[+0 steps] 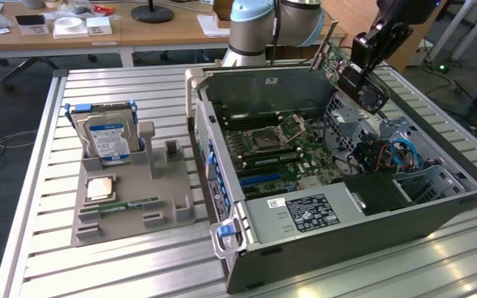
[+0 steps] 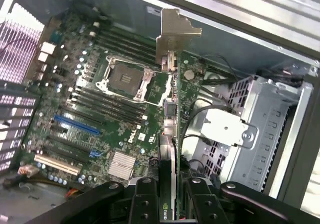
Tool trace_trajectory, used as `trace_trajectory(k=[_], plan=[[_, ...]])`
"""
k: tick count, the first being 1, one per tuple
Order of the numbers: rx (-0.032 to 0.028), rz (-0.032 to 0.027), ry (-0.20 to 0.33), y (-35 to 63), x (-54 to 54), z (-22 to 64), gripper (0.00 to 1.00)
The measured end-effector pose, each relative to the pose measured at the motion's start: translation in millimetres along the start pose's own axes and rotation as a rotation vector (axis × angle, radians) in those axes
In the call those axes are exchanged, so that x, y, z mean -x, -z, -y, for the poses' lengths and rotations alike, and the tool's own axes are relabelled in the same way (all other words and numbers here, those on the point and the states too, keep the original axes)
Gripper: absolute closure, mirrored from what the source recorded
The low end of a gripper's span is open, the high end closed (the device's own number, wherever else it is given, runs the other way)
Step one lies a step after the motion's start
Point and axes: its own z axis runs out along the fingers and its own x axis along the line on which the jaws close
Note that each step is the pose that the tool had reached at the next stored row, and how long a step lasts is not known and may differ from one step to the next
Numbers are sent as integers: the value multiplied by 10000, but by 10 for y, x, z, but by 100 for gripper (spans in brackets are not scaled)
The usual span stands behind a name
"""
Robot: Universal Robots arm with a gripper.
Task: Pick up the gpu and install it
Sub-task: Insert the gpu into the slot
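On a slatted tabletop (image 1: 139,273), an open computer case (image 1: 362,248) lies on its side with its motherboard (image 1: 288,149) exposed. The robot arm (image 1: 259,25) holds the graphics card (image 1: 362,84) in the air over the case's far corner, on the exterior view's right. The jaws are pinching the card across its thin body. The card is clear of everything below and not yet in any slot.

The main risk looks to be a misaligned descent. The card hangs tilted, well apart from the long blue slot (image 2: 75,125). If it comes down off that line, its lower edge could strike the processor socket (image 2: 127,79) or the parts around it. The silver end bracket (image 2: 176,32) juts past the card and could catch on the case wall. The drive cage (image 2: 260,129) and the loose blue cables (image 1: 404,152) lie close enough to snag it. A narrow pinch on a flat board may also let it pivot under any sideways push.

The exterior view gives the card's height above the case, its black fan face, and the grey holder (image 1: 131,192) with the hard drive (image 1: 110,139) standing beside the case. The wrist view gives the card edge-on between the jaws, and where that edge lies over the board
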Motion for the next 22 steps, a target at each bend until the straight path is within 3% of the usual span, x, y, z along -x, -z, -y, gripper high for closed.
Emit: trace_trajectory(k=[22], plan=[[73, -497, 3956, -4, 0, 0, 74]])
